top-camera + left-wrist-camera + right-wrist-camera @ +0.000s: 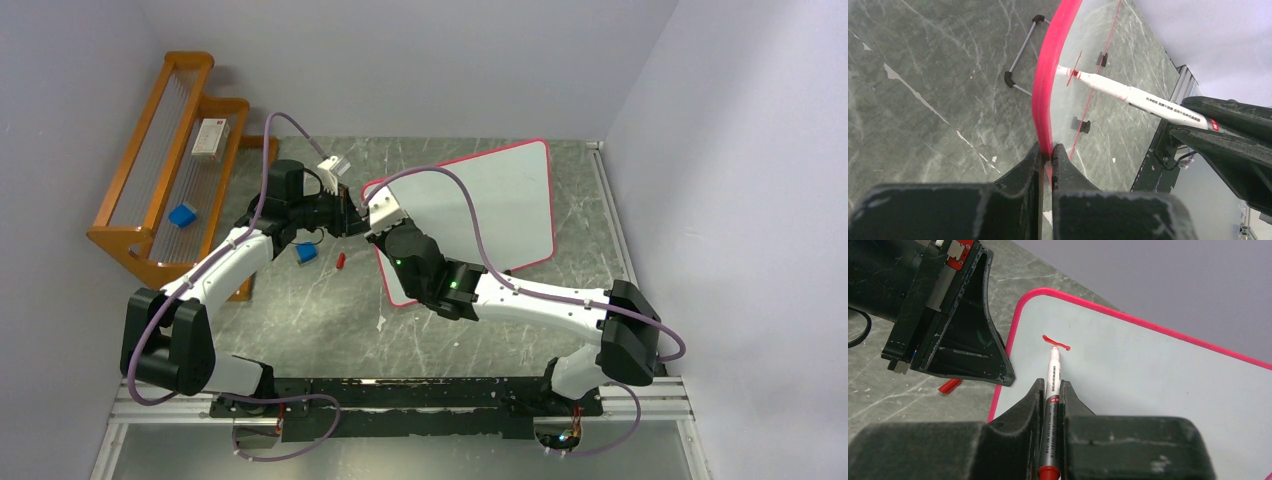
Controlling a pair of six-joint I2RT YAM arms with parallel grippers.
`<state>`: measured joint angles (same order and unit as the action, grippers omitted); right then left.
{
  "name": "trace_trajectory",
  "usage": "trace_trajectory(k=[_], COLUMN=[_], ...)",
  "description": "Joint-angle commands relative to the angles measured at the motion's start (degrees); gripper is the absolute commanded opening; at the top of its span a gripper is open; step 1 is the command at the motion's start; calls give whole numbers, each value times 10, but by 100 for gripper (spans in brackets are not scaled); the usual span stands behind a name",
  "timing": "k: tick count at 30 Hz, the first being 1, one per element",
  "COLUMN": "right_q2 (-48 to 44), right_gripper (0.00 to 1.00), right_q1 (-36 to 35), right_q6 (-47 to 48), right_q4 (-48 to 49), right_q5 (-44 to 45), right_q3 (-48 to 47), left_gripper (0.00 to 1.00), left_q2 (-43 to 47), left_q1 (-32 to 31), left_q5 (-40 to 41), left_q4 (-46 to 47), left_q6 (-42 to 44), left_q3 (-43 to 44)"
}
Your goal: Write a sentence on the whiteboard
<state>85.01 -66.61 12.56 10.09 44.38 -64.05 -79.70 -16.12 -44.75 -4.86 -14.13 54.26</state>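
Note:
The whiteboard (500,195), white with a red-pink border, stands tilted on the table's far middle. My left gripper (352,215) is shut on its left border, which shows edge-on between the pads in the left wrist view (1048,90). My right gripper (383,218) is shut on a white marker (1053,372) with a red end. The marker's tip touches the board (1148,380) near its top left corner, at a short red stroke (1055,343). The marker also shows in front of the board in the left wrist view (1133,95).
A red marker cap (341,260) lies on the table left of the board, and a small blue object (306,253) lies beside it. A wooden rack (150,250) at the far left holds a white box (210,137) and a blue block (182,215). Walls close both sides.

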Motion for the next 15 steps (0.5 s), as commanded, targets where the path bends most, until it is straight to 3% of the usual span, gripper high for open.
trace_trajectory(k=[1, 15], right_q2=[8, 6], right_gripper=[0, 0], right_q1=[3, 3], right_q6=[2, -2], right_q4=[19, 4], right_q5=[13, 11], right_q3=[-4, -7], left_gripper=[5, 5], left_q2=[11, 12], left_q1=[-1, -1], left_q5=[17, 18], left_q4=[-11, -10], left_q6=[19, 19], left_q3=[-2, -2])
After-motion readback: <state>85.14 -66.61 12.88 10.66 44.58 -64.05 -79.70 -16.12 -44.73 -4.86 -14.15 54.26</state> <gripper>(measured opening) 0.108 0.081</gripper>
